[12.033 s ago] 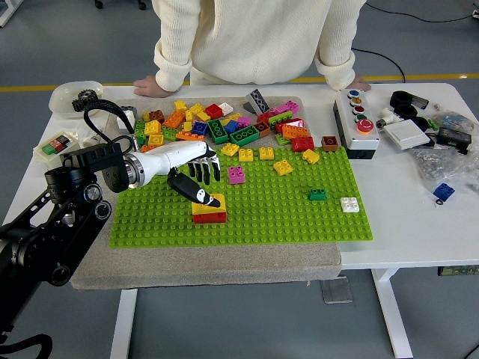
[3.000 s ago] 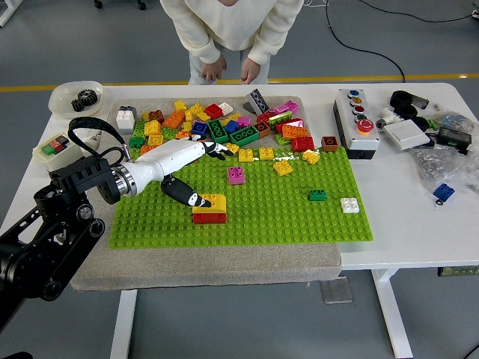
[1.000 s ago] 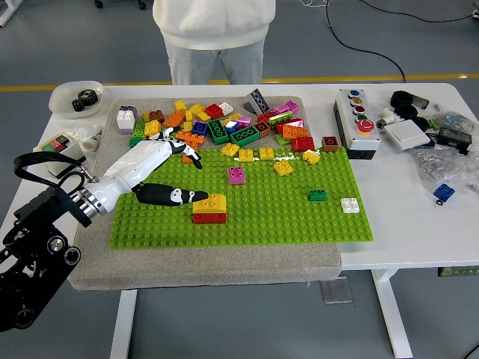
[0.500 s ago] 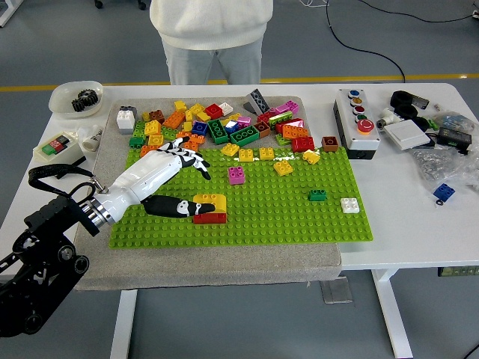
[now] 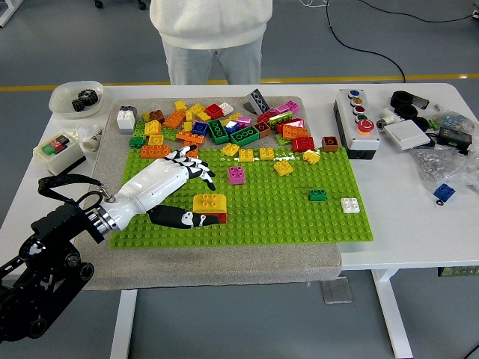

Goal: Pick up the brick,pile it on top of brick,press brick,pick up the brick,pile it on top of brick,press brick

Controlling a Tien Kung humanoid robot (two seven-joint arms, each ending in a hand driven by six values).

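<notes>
White table (image 5: 419,217) on a grey floor with a yellow line; a grey pad (image 5: 224,258) lies on it with a green studded baseplate (image 5: 299,217) on top. Person in a cream sweater (image 5: 211,22) stands at the far side, hands not visible.

Left hand (image 5: 176,187) comes in from lower left, white shell, black fingers. Fingers (image 5: 202,170) are spread and fan out over the baseplate just behind the stack; thumb (image 5: 183,218) lies low along the plate, its tip across the front of the red brick (image 5: 213,218), near the stack's right end. Nothing gripped, hand loose. Right hand not visible.

Stack: yellow brick (image 5: 209,203) sits on the red brick, left-centre of the baseplate, near the front edge.

Loose brick pile (image 5: 217,123) spreads across the pad behind the baseplate, mixed colours. On the plate: pink brick (image 5: 236,175), small yellow bricks (image 5: 254,154), green brick (image 5: 317,195), white brick (image 5: 349,204), all well apart from the stack.

Left of the pad: bowl with black gears (image 5: 75,99), small button box (image 5: 58,146). Right of the pad: control box with coloured buttons (image 5: 358,121), blue brick (image 5: 443,191), clutter at the far right corner.
</notes>
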